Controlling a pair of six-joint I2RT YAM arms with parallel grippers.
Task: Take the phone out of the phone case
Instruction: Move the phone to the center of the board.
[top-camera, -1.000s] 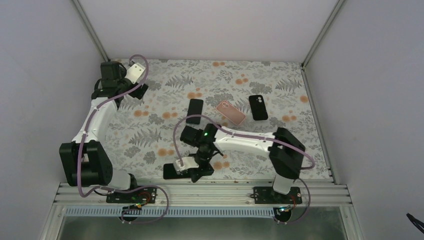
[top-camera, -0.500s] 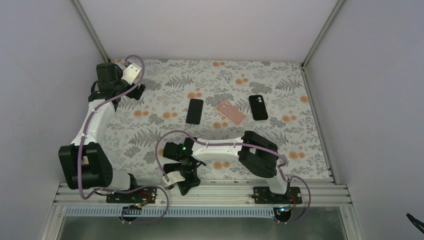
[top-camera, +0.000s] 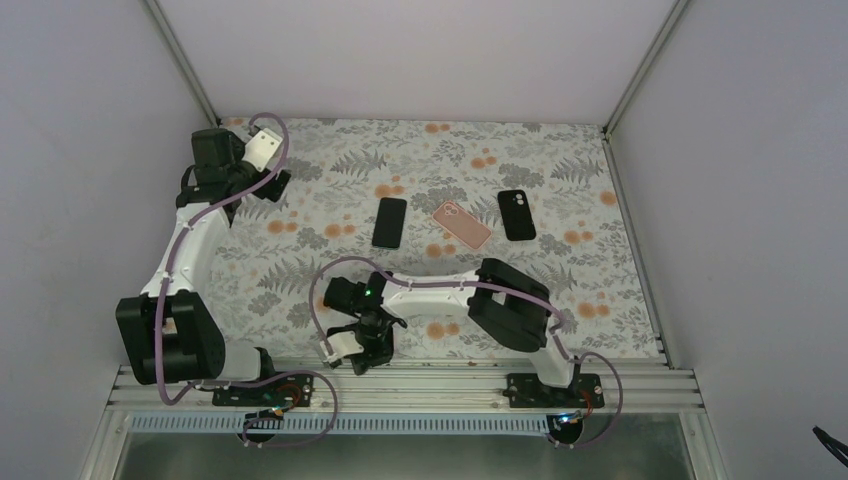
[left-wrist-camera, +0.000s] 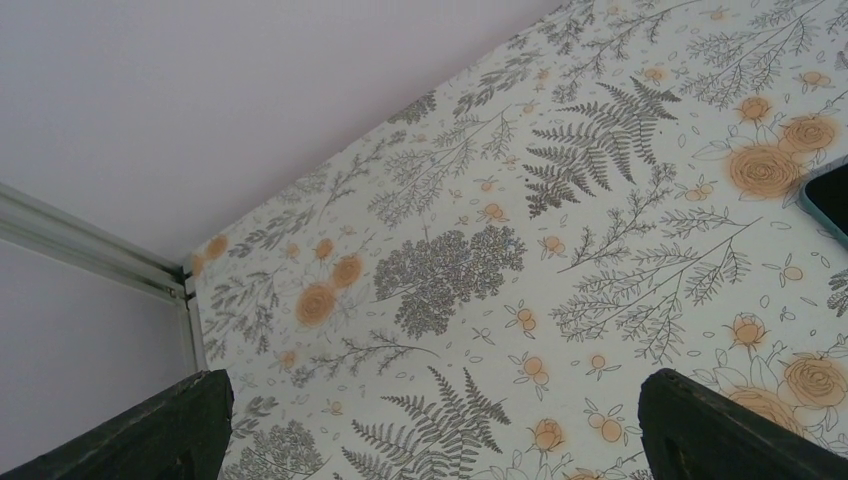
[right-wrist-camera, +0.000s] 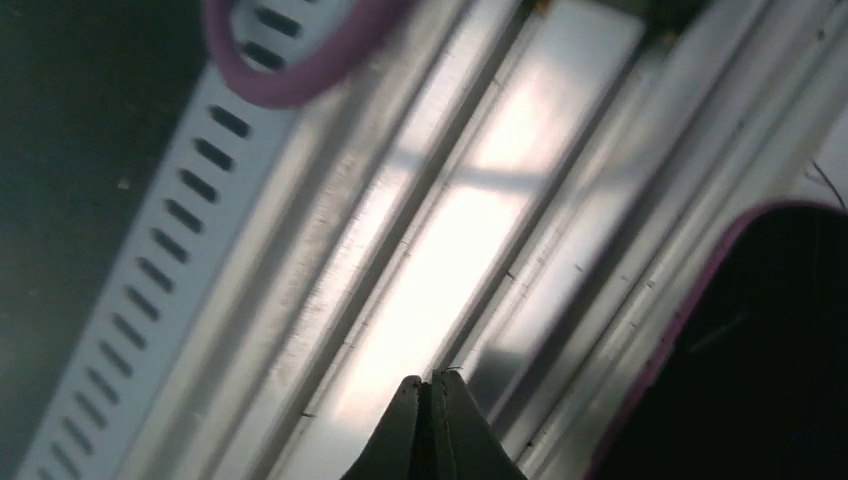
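Observation:
A black phone, a pink phone case lying back up and a black phone case lie in a row on the floral mat in the top view. My left gripper hovers at the far left, well away from them. Its fingers stand wide open and empty in the left wrist view, and a dark corner shows at the right edge. My right gripper is folded back to the table's near edge. Its fingers are pressed together over the metal rail, with nothing seen between them.
The aluminium rail runs along the near edge, with a perforated strip and a purple cable close to the right gripper. Grey walls enclose the mat on three sides; a corner post is near the left gripper.
My right arm has folded back and swung left towards the near edge, with its gripper now over the rail. The left gripper has stayed at the far left.

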